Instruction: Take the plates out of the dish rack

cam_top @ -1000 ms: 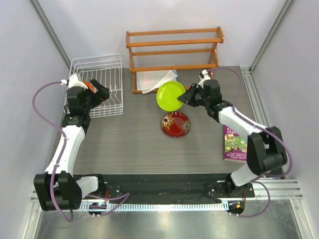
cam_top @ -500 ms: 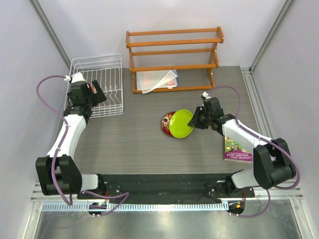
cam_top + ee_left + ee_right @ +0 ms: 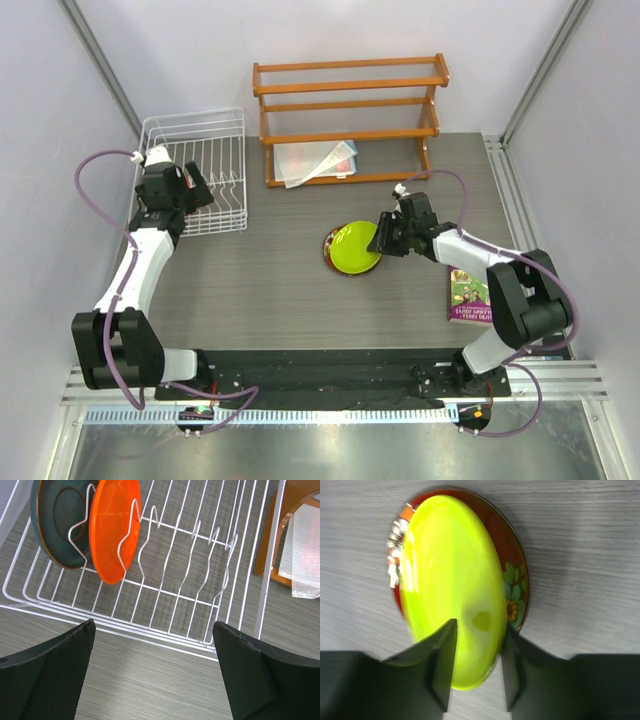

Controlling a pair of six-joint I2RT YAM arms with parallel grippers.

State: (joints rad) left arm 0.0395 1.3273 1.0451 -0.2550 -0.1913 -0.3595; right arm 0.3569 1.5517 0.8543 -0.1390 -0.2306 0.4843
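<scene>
Seen from above, a white wire dish rack (image 3: 196, 116) sits at the far left corner of a grey wood-grain table (image 3: 260, 290), just left of an orange wooden shelf (image 3: 350, 100) that has a clear plastic sleeve (image 3: 315, 160) beneath it. The left gripper (image 3: 200, 185) hovers at the rack's near left side. Near the middle of the table, a lime green plate (image 3: 355, 250) lies on top of a dark red plate (image 3: 327, 247), of which only a thin crescent shows at the left. The right gripper (image 3: 383, 238) is at the green plate's right rim. A book (image 3: 470, 295) lies near the right edge, well apart from the plates. In the left wrist view, a dark teal plate (image 3: 55, 525) and an orange plate (image 3: 112, 525) stand upright side by side between the rack's wire prongs at its far left end; the other slots hold nothing. Both are round and glossy. The two black fingers (image 3: 50, 680) are spread wide above the rack's near edge, gripping nothing. In the right wrist view, the green plate is glossy and plain, tilted over the red plate, whose rim carries green and orange flowers. The fingers (image 3: 442, 665) are opening around the green plate's near rim.
</scene>
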